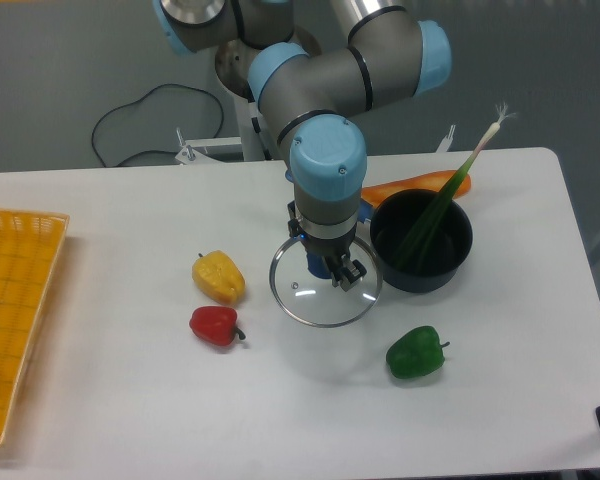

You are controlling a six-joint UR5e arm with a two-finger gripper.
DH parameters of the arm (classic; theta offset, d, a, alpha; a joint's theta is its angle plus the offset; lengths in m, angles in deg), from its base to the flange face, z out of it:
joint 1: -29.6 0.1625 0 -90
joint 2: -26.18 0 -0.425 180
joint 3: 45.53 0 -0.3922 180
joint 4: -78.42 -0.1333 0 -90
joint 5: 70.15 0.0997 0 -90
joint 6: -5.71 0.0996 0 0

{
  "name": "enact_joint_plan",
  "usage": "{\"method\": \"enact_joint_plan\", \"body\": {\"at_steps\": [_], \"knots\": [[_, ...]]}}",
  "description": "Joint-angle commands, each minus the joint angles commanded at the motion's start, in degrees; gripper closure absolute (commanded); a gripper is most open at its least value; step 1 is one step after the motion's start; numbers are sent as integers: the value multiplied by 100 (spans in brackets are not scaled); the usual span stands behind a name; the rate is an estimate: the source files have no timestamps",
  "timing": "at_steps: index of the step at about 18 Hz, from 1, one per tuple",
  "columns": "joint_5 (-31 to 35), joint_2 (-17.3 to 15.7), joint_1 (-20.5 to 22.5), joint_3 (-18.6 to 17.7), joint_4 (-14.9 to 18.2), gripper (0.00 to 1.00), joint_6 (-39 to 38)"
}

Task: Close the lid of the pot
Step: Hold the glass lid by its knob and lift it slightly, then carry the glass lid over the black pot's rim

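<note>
The pot lid (305,295), a clear glass disc with a silver rim, hangs from my gripper just left of the pot. Its central knob is hidden under my gripper (344,274), which points straight down onto the lid's middle with its fingers drawn in around the knob. The lid is raised well above the table. The pot (421,262) is dark and round, and stands open to the right of the lid. A green onion stalk (450,195) leans in it, reaching out past its far rim. Most of the pot's handle is hidden behind my arm.
An orange carrot (415,186) lies behind the pot. A yellow pepper (219,276) and a red pepper (213,325) sit left of the lid. A green pepper (416,352) sits in front of the pot. A yellow basket (15,310) is at the table's left edge.
</note>
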Motion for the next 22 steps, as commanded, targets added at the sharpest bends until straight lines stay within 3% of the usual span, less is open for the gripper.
{"method": "enact_joint_plan", "body": {"at_steps": [9,11,14,19,22], "knots": [[88,0,-9,-26,26,53,-9],[350,0,-26,-26,61,53,-9],[711,-61,-53,-35,403,53,52],[835,-88,-62,35,553,53,9],[1291,-97,-105,44,773,53,70]]}}
